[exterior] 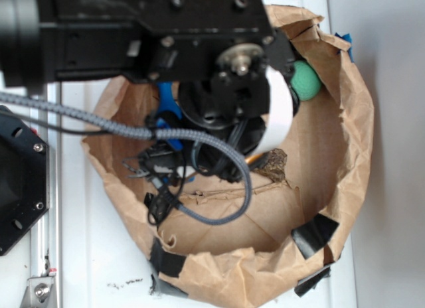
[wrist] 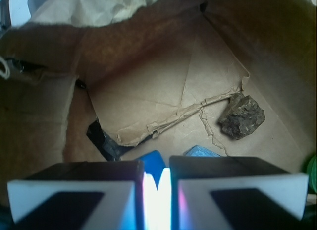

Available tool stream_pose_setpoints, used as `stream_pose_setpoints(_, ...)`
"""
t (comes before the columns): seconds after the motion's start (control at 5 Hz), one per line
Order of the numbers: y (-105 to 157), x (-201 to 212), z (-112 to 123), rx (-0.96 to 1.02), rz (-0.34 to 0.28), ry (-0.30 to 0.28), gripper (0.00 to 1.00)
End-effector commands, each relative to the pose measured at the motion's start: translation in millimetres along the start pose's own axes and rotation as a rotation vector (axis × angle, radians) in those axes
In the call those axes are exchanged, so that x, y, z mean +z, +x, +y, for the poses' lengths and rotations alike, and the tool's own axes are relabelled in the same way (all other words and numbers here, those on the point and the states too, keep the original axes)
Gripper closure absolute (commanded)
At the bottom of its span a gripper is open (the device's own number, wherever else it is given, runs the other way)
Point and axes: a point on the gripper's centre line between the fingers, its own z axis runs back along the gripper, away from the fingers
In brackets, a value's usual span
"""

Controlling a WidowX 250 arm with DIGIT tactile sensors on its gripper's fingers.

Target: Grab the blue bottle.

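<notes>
The wrist view looks down into a brown paper bag [wrist: 163, 86]. My gripper [wrist: 156, 176] has its jaws drawn close, leaving only a narrow gap. The bright blue bottle [wrist: 152, 162] lies beyond that gap, and a wedge of it pokes out past the fingertips. Blue light reflects on the inner pads [wrist: 133, 205]. In the exterior view the arm covers most of the bag, and a strip of the blue bottle [exterior: 170, 112] shows under the arm among the black fingers and cables. Most of the bottle is hidden.
A pale-blue sponge [wrist: 200, 151] lies just beyond the right finger. A brown rock-like lump [wrist: 241, 117] sits further right on the bag floor. A green ball [exterior: 305, 81] rests by the bag's far wall. Black tape [exterior: 315, 231] patches the bag rim [exterior: 352, 142].
</notes>
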Motion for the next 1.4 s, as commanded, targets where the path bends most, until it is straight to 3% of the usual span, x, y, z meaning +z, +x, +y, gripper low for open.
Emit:
stream_pose_setpoints(0.0, -10, 2, 5, -0.054, 0.021, 0.05, 0.0)
stream_pose_setpoints(0.4, -40, -34, 18, -0.172, 0.116, 0.117, 0.0)
stream_pose_setpoints(0.8, -51, -56, 13, -0.221, 0.183, 0.128, 0.0)
stream_pose_setpoints(1.2, -55, -82, -4, -0.27, 0.227, 0.094, 0.0)
